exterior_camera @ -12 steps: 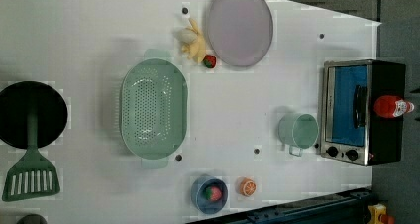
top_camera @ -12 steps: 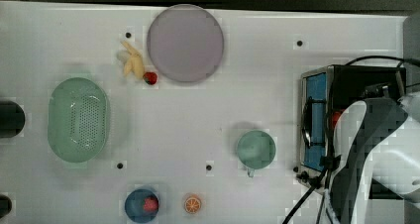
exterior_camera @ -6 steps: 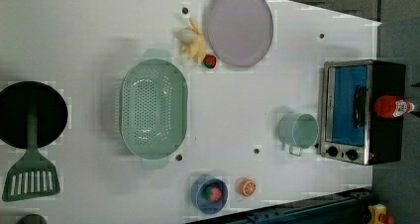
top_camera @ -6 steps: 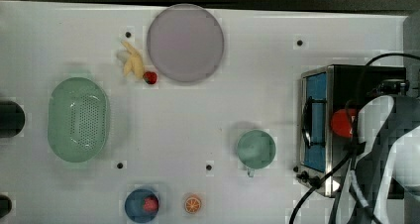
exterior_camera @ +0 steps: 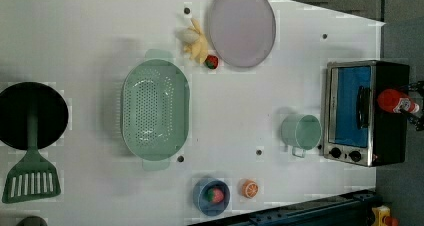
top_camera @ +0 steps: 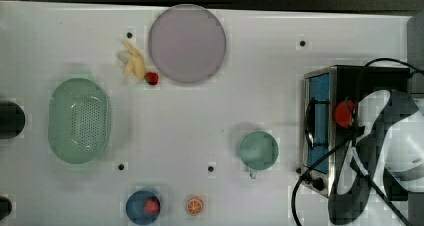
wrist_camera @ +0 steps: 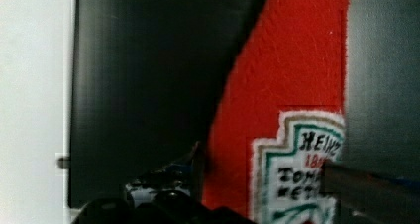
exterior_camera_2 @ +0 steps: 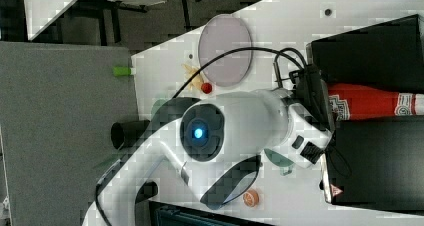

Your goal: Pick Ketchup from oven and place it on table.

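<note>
Ketchup atop the oven

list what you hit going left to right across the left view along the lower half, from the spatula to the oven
green spatula → green colander → blue bowl with a strawberry in it → orange slice → green cup → oven

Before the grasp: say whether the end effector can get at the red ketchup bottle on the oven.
Probably yes: the red ketchup bottle stands free on the black-topped toaster oven, and the open end effector straddles it.
</note>
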`<move>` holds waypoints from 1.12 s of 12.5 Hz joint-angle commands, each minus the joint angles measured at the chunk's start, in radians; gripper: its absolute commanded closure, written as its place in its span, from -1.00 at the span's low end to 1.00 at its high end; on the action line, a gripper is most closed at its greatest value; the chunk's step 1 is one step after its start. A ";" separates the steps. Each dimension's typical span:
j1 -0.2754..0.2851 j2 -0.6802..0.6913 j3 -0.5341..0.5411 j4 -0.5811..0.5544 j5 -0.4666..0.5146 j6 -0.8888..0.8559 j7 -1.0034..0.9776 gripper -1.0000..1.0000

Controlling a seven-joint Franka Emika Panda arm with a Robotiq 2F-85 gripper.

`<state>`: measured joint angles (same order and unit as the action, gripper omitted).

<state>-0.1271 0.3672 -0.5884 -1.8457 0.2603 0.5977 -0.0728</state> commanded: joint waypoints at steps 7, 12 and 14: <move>-0.008 -0.032 0.014 0.024 -0.003 -0.012 -0.023 -0.29; 0.054 -0.134 0.039 0.162 -0.137 -0.221 -0.151 -0.29; 0.086 -0.177 0.077 0.196 -0.138 -0.282 -0.256 -0.29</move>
<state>-0.1148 0.2544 -0.5229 -1.6709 0.1237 0.3103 -0.2283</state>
